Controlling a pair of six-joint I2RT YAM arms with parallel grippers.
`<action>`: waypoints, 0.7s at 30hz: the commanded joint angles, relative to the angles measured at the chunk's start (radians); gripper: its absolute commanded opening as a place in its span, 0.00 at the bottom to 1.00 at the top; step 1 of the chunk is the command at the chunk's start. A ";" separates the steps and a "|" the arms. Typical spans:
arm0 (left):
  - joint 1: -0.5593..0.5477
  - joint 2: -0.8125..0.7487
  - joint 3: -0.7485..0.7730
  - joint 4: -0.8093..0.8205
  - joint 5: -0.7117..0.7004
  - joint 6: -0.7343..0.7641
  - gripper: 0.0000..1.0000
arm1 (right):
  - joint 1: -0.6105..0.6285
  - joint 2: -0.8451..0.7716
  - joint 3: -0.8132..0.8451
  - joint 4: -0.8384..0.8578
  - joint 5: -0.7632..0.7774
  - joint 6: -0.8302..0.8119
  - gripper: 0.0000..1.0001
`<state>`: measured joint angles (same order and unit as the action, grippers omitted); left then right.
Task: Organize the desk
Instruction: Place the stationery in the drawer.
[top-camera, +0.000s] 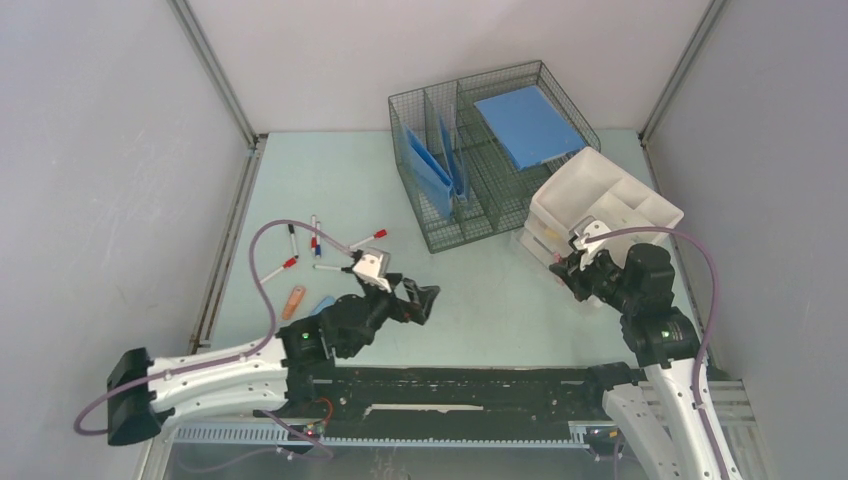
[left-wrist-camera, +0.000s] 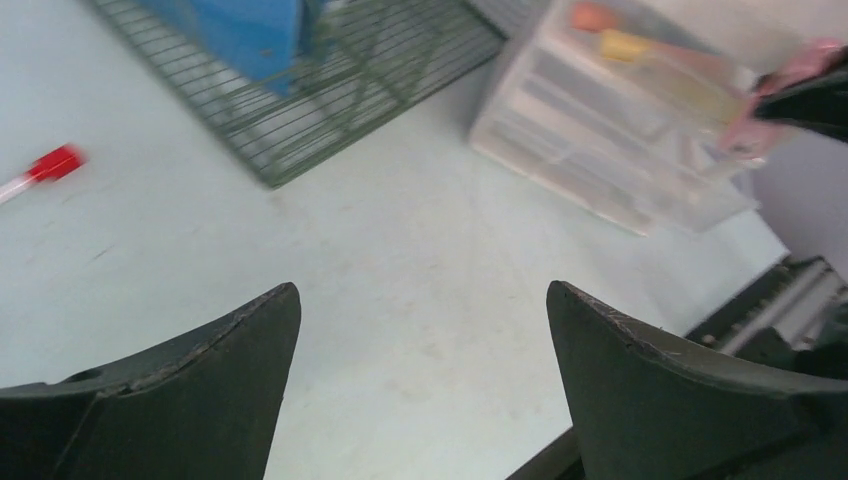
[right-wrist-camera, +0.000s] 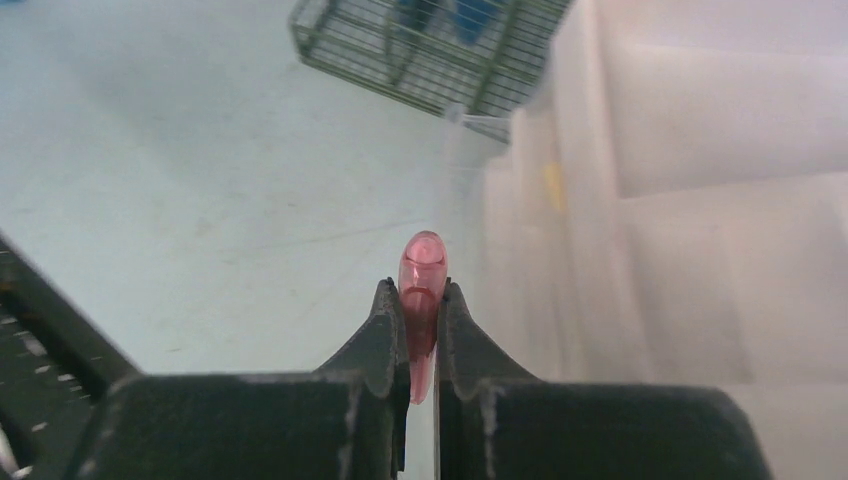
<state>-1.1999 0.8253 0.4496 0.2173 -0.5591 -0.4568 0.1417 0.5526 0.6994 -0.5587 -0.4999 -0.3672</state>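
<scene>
Two grippers work above the pale green desk (top-camera: 480, 285): the right gripper (right-wrist-camera: 422, 300) pinches a small pink item (right-wrist-camera: 422, 262) beside the white drawer organiser (top-camera: 562, 192), likely mid-delivery and next needing release into its open drawer, while the left gripper (left-wrist-camera: 422, 292) gapes wide, empty.

Right gripper (right-wrist-camera: 422, 292) tight around a translucent pink piece (right-wrist-camera: 423, 258), white drawer unit (right-wrist-camera: 700, 200) just beside, wire basket (right-wrist-camera: 420, 45) beyond

The counter (top-camera: 470, 290) is pale mint-green, the wire basket (top-camera: 468, 226) at one o'clock a dark grid mesh around bright blue folders (top-camera: 528, 125), the drawer box (top-camera: 610, 195) milky white, the pens (top-camera: 368, 239) at ten o'clock white with red and blue caps, and the black right claw (right-wrist-camera: 421, 292) pinches a translucent pink piece (right-wrist-camera: 423, 258).
</scene>
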 joint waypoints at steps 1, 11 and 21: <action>0.070 -0.158 -0.052 -0.330 -0.075 -0.129 1.00 | -0.010 0.016 0.035 0.012 0.205 -0.096 0.03; 0.176 -0.469 -0.154 -0.616 -0.131 -0.370 1.00 | -0.015 0.051 0.018 0.013 0.267 -0.118 0.49; 0.286 -0.510 -0.167 -0.701 0.006 -0.440 1.00 | -0.018 0.021 0.018 -0.013 0.137 -0.116 0.68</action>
<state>-0.9611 0.3176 0.2657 -0.4416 -0.6132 -0.8505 0.1303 0.5949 0.6994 -0.5762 -0.3023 -0.4698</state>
